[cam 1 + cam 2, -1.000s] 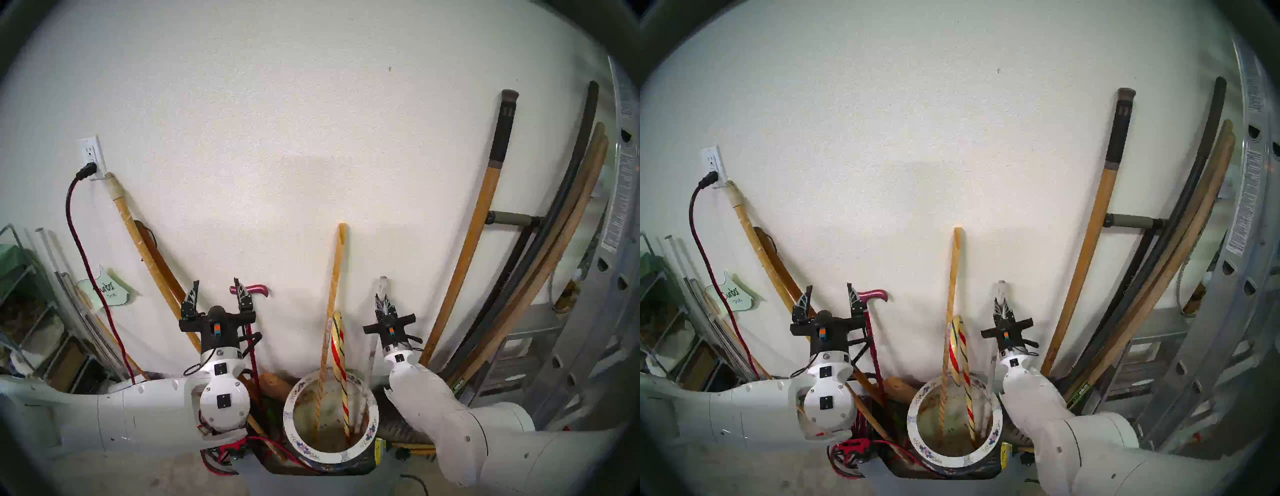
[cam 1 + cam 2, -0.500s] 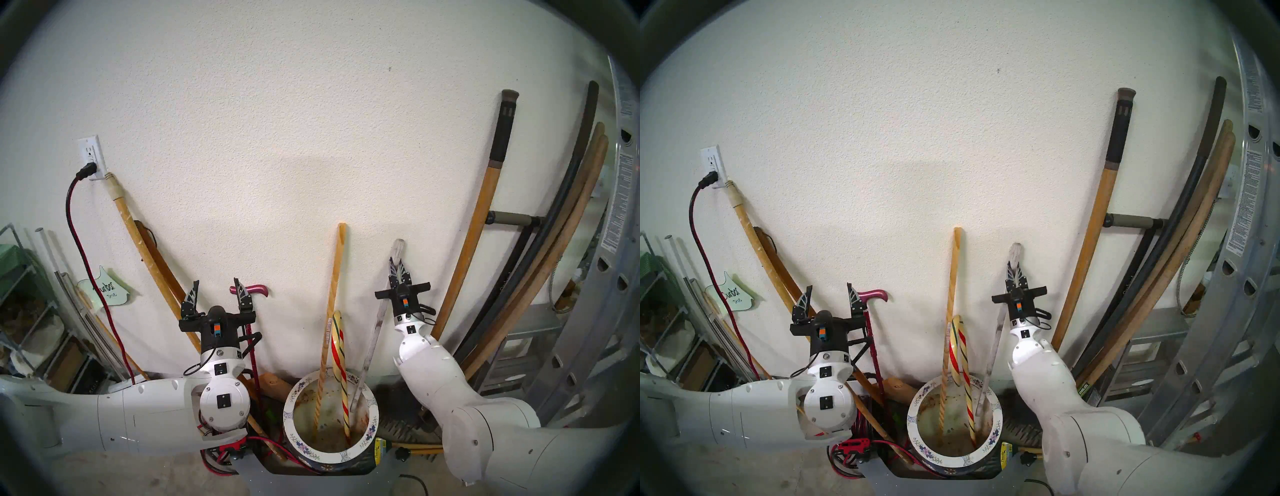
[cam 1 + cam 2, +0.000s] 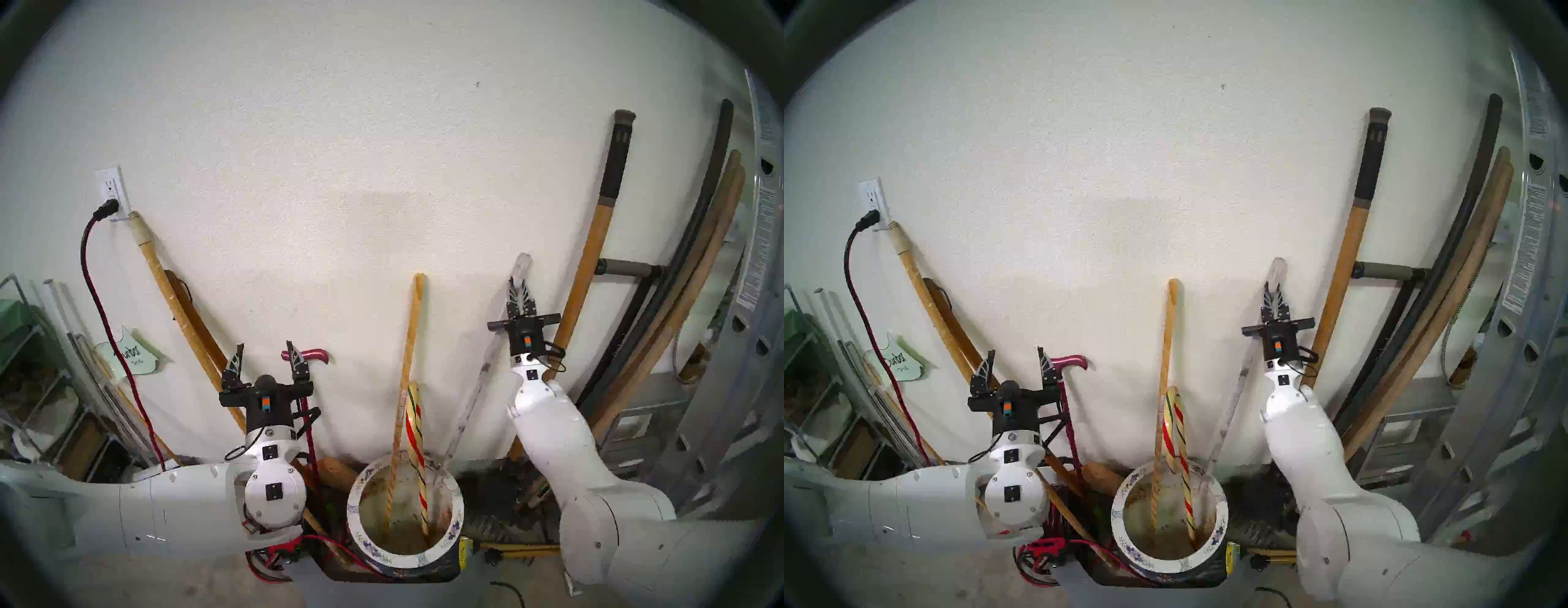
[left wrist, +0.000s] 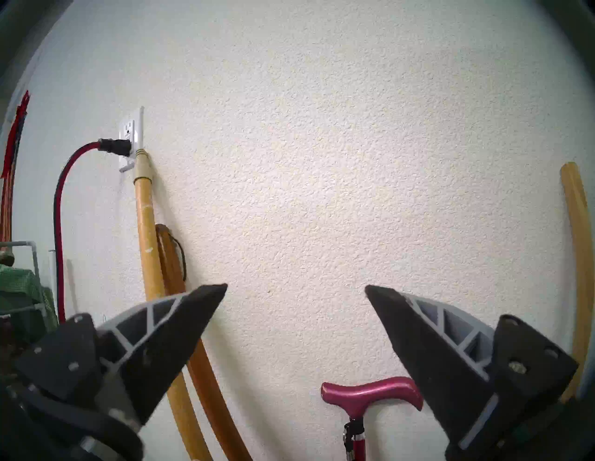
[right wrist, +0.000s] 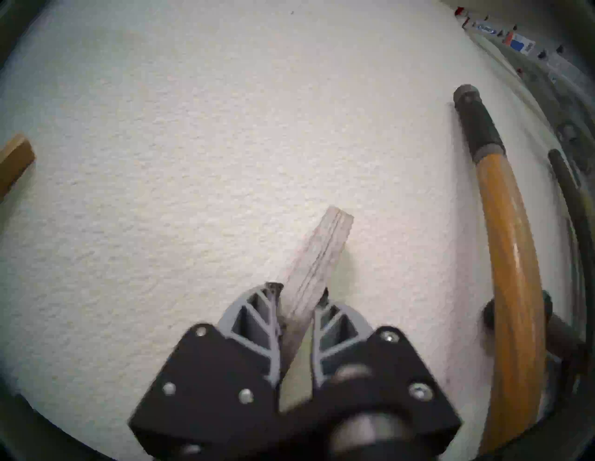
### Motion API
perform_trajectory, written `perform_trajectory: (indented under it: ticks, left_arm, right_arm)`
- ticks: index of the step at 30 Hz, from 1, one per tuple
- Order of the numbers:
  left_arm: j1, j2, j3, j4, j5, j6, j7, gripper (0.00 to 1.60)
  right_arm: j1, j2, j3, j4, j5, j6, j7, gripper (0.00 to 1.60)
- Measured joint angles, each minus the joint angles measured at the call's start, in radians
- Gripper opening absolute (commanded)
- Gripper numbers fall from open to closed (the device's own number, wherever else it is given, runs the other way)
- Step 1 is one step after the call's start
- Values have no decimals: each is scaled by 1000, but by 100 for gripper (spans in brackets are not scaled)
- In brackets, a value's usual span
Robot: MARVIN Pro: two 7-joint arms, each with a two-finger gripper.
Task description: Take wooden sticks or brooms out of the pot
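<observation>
The pot [image 3: 403, 559] [image 3: 1166, 564] stands on the floor by the wall, between my arms. A pale yellow pole [image 3: 409, 339] [image 3: 1167, 339] and a red-and-green striped cane [image 3: 415, 429] [image 3: 1176, 424] stand in it, leaning on the wall. My right gripper [image 3: 519, 288] [image 3: 1274, 293] [image 5: 299, 289] is shut on the grey-white slat [image 3: 471, 403] [image 3: 1233, 399] [image 5: 317, 254] near its top. The slat slants down to the left, its lower end at the pot's back rim. My left gripper [image 3: 266, 354] [image 3: 1016, 361] [image 4: 296, 289] hangs open and empty left of the pot.
A magenta cane [image 3: 312, 354] [image 4: 370, 391] stands just behind my left gripper. Orange-brown handles lean on the wall at left [image 3: 178, 305] and right [image 3: 585, 271]. A metal ladder [image 3: 742, 339] fills the right edge. A red cord [image 3: 97, 297] and a shelf [image 3: 25, 361] are at left.
My right gripper, shut on the slat, rose and swung right, drawing the slat's lower end up from inside the pot to its back rim. The left arm stayed still.
</observation>
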Motion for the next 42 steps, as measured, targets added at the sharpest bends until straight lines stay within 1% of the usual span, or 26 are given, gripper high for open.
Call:
perform_trajectory:
  ticks: [11, 15, 18, 25, 29, 30, 31, 36, 38, 42]
  left_arm:
    - [0, 0, 0, 0, 0, 0, 0, 160]
    - [0, 0, 0, 0, -1, 0, 0, 160]
    - [0, 0, 0, 0, -1, 0, 0, 160]
    - [0, 0, 0, 0, -1, 0, 0, 160]
    - [0, 0, 0, 0, -1, 0, 0, 160]
    - [0, 0, 0, 0, -1, 0, 0, 160]
    - [0, 0, 0, 0, -1, 0, 0, 160]
    - [0, 0, 0, 0, -1, 0, 0, 160]
    - [-1, 0, 1, 0, -1, 0, 0, 160]
    - [-1, 0, 1, 0, -1, 0, 0, 160]
  right_arm:
    - [-30, 64, 38, -160, 37, -2, 56, 0]
    - [-58, 83, 51, -230, 62, 2, 91, 0]
    - [-86, 91, 57, -272, 83, 20, 119, 0]
    - [-170, 97, 69, -364, 155, 98, 198, 0]
    - [-225, 89, 74, -428, 226, 162, 251, 0]
    - [-230, 88, 74, -435, 233, 168, 255, 0]
    - [-250, 82, 74, -459, 261, 194, 276, 0]
    - [-304, 66, 69, -524, 344, 271, 332, 0]
    - [-331, 57, 65, -563, 393, 320, 366, 0]
    - [-360, 48, 62, -611, 457, 386, 411, 0]
